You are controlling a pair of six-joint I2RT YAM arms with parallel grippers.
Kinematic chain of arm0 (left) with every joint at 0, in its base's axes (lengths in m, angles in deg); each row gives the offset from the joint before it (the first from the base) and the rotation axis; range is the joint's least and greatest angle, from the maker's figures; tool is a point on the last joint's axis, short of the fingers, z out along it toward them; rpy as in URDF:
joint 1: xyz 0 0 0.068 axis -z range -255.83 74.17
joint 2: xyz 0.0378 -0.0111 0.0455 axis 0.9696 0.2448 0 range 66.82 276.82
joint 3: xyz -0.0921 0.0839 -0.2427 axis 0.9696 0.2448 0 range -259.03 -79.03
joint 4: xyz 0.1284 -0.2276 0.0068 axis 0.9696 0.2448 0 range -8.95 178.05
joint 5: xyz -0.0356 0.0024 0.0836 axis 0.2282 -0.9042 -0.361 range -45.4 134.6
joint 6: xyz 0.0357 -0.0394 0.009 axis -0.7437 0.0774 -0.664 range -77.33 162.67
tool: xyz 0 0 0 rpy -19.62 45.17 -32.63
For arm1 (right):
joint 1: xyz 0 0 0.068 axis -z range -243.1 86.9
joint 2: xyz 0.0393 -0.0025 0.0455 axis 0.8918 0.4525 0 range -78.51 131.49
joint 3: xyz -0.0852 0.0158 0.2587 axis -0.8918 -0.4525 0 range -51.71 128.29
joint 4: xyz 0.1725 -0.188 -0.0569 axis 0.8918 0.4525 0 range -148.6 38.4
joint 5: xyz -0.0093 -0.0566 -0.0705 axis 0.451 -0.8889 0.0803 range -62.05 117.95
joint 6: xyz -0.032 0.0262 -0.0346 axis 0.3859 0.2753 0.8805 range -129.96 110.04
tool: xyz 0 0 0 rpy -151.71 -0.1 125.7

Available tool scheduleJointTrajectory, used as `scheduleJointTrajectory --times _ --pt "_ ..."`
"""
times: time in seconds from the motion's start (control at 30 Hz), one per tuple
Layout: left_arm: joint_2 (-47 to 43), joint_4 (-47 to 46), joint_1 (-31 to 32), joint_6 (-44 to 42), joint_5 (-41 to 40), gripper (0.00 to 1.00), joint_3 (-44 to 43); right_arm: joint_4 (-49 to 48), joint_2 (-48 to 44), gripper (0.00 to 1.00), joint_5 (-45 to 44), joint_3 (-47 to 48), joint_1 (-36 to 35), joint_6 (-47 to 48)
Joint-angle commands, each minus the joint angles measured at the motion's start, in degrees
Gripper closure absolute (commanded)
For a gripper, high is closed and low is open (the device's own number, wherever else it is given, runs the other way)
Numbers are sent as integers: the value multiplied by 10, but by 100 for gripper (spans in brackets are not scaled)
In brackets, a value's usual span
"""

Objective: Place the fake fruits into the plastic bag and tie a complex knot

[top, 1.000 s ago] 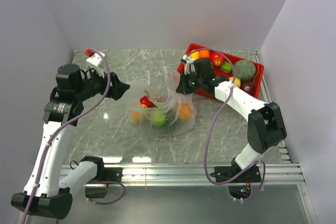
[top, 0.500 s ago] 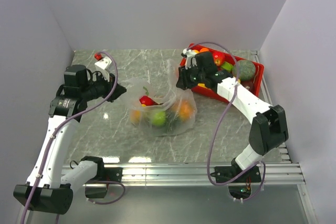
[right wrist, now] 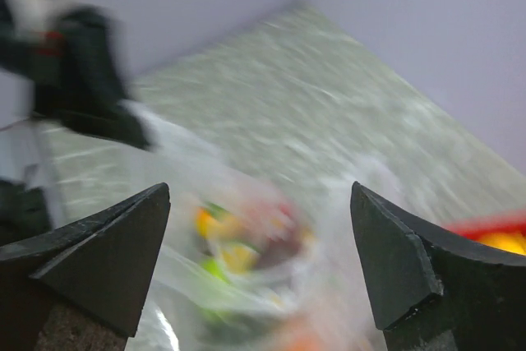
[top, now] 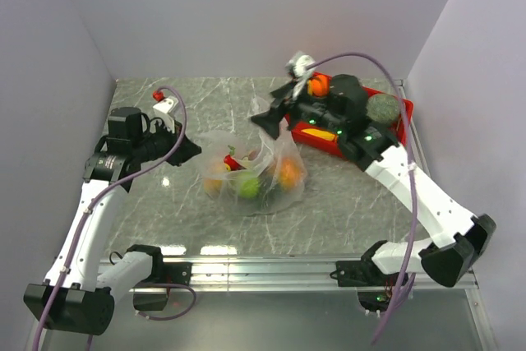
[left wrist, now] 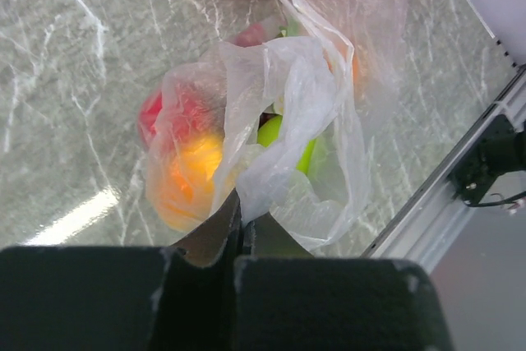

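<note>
The plastic bag [top: 253, 172] lies mid-table, with orange, green and red fake fruits [top: 248, 186] showing through the film. My left gripper [top: 191, 151] is at its left side, shut on a bunched fold of the bag [left wrist: 271, 162]. An orange fruit [left wrist: 185, 174] and a green one [left wrist: 283, 133] sit just beyond the jaws. My right gripper [top: 265, 121] hovers open above the bag's upright right flap, touching nothing. Its view is blurred, with the bag [right wrist: 246, 285] below the gripper [right wrist: 259, 260]. The knot is out of view.
A red tray [top: 405, 121] stands at the back right under my right arm. It holds an orange fruit [top: 316, 85] and a grey-green round one [top: 382, 108]. Walls close in the back and both sides. A metal rail [top: 288, 269] runs along the near edge.
My right gripper opened, let go of the bag's right flap and lifted up and back. My left gripper closed on the bag's left fold.
</note>
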Motion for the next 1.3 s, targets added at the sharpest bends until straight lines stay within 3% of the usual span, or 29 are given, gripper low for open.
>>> scheduleJointTrajectory --times 0.0,0.23,0.43,0.5,0.53,0.6,0.63,0.7,0.83,0.9,0.97,1.03,1.07,1.1,1.13,1.27 --pt "1 -8 -2 34 19 99 -3 -81 59 2 38 34 -53 9" --pt "-7 -4 -2 70 -1 99 -27 -106 188 2 84 59 -89 19" --pt "-13 -10 -2 67 -8 95 -24 -127 184 16 97 9 -96 27" --pt "-8 -7 -2 46 -3 83 -30 -126 182 30 100 5 -98 35" --pt "-7 -9 -2 40 0 78 -31 -128 181 44 105 5 -99 37" --pt "-7 -15 -2 21 2 63 -36 -126 183 58 112 12 -100 38" --pt "-7 -15 -2 14 2 58 -43 -119 189 70 119 17 -101 39" --pt "0 -12 -2 -4 -2 50 -55 -113 195 81 124 30 -104 45" --pt "19 8 -2 -39 -13 53 -91 -111 205 96 134 39 -110 51" --pt "26 10 -2 -47 -9 60 -97 -111 206 100 144 38 -111 56" --pt "33 11 -2 -54 7 68 -97 -111 206 100 148 38 -113 56" --pt "37 13 -2 -57 20 85 -95 -110 206 99 149 38 -114 56" --pt "44 13 -2 -54 28 99 -94 -111 207 93 148 44 -115 53" --pt "47 15 -2 -46 30 99 -94 -103 210 85 135 50 -115 37" --pt "49 13 -2 -23 31 99 -92 -88 210 66 127 57 -114 27" --pt "23 -33 -2 75 6 99 -49 -106 189 19 98 53 -113 -62"
